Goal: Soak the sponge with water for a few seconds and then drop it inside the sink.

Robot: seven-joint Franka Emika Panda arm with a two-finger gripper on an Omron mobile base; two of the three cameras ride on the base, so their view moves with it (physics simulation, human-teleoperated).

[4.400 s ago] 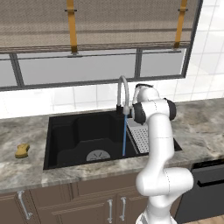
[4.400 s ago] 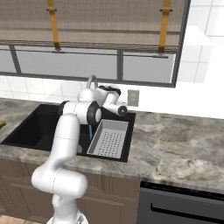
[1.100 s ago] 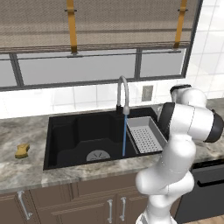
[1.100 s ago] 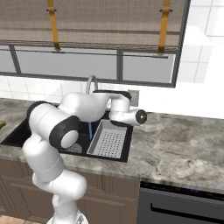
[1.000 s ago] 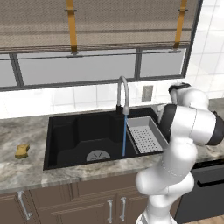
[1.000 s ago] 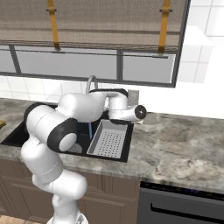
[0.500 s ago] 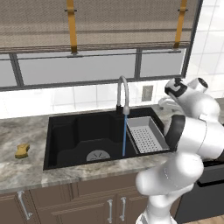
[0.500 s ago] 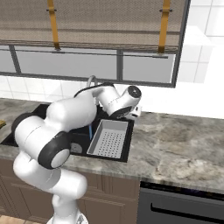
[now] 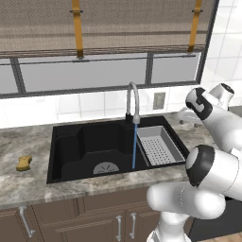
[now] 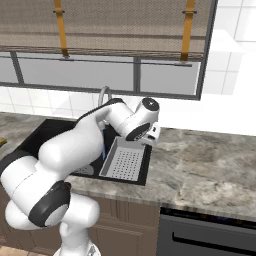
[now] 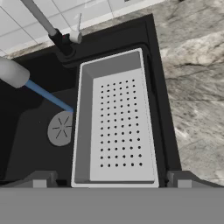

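No lettering, labels, brand marks or numbers can be read on anything here, near or far.

In the right base view the arm (image 10: 85, 145) hid most of the sink (image 10: 47, 131) and the faucet's lower part. Beside that sink, the hand view showed the drainer tray (image 11: 114, 120).

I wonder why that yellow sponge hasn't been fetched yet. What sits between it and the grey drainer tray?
In the left base view, the sponge and the drainer tray are separated by bare counter, then the black sink and the water.
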